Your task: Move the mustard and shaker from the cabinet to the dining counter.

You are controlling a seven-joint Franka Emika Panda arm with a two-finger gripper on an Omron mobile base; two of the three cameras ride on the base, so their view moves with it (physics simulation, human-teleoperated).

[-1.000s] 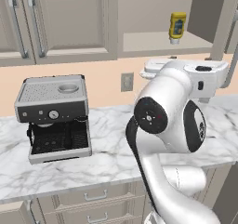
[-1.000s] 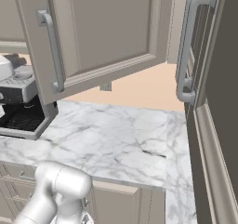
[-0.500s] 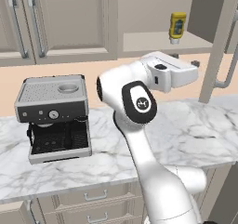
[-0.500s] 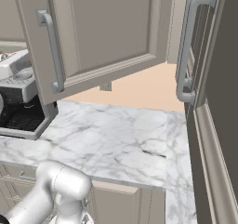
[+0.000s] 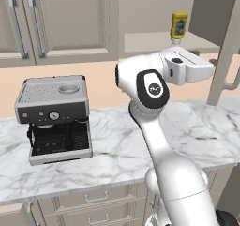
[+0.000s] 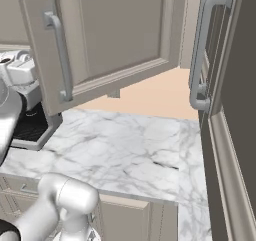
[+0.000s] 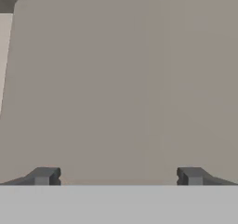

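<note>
Yellow and upright, the mustard [image 5: 178, 25] stands on the open cabinet [image 5: 161, 41] shelf at the upper right of the left base frame, just above my hand, while my gripper [image 7: 118, 175], jaws spread wide and empty, faces a beige panel.

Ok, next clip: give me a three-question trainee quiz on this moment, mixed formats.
1. True or false: the mustard stands on the open cabinet shelf, above the arm's wrist.
2. Multiple choice: the hand is (A) shut on the mustard, (B) open with nothing between its fingertips, (C) shut on a door handle.
3. Fill in: the machine on the marble worktop, left of the arm, is a ____.

Key: 1 true. 2 B: the hand view shows the fingertips spread wide in front of a plain grey-beige surface. 3 coffee machine.
</note>
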